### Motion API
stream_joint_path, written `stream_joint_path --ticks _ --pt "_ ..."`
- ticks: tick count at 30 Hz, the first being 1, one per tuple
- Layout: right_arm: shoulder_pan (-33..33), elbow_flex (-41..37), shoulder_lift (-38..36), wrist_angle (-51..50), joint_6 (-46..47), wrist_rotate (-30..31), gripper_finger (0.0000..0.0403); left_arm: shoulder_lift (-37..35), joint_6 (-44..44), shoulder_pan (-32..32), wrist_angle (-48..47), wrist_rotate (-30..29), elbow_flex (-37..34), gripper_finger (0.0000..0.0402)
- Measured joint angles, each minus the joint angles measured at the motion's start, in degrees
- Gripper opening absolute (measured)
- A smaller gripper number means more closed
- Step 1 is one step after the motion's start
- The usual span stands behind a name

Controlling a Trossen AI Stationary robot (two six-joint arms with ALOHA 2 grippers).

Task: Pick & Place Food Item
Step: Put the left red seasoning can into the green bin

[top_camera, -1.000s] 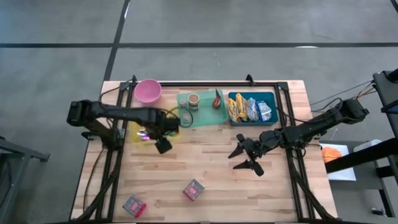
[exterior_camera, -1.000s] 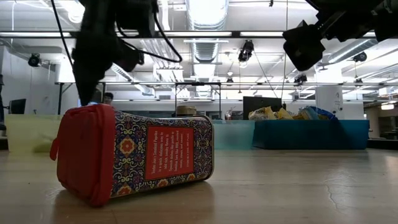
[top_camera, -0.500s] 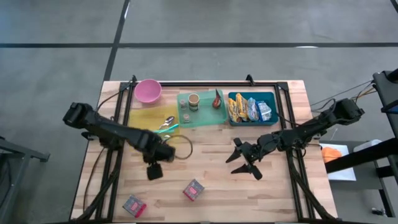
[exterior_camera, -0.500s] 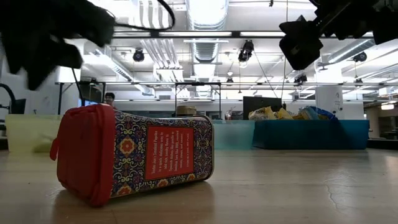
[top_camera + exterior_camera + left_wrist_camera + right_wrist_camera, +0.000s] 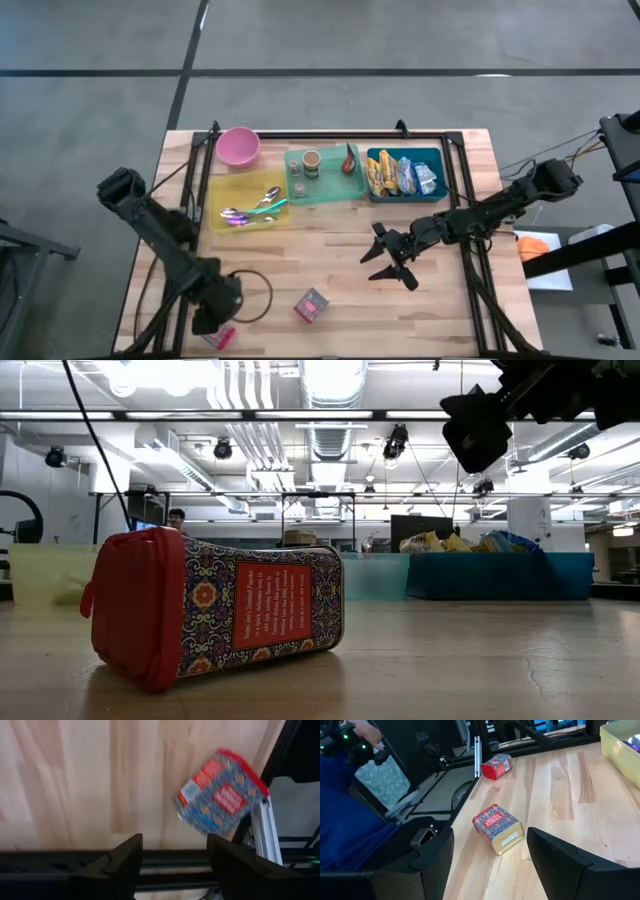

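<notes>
From above I see my left gripper (image 5: 208,322) hanging over the near-left table corner, touching nothing; its wrist view shows the patterned tin (image 5: 220,795) lying just ahead of its parted, empty fingers. My right gripper (image 5: 385,265), fingers spread, hovers mid-table above a second tin (image 5: 497,827).

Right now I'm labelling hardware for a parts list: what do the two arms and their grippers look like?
Both are dark, slim, jointed arms with black cables looping alongside. The left gripper has two broad, flat, matte black fingers. The right gripper has the same two wide, angular black fingers. No markings show on either.
</notes>
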Motion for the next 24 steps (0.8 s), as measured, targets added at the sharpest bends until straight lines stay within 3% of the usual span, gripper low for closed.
stream_joint_path --ticks 5,10,19,24 --pt "0.02 0.77 1.17 -0.11 0.00 0.01 0.0249 0.00 -8.39 -4.91 4.71 -0.02 -0.03 0.0212" --pt "0.00 2.09 3.43 -0.20 0.15 0.03 0.0249 1.48 -13.46 -6.49 10.87 0.11 -0.55 0.0152" --pt "0.00 6.13 7.86 -0.39 -0.62 -2.98 0.0249 9.40 -7.32 -6.76 13.47 7.81 -0.59 0.0055" --pt "0.02 8.24 7.08 -2.36 -0.83 -3.63 0.0249 11.78 -3.40 -6.76 14.32 7.83 -0.61 0.0018"
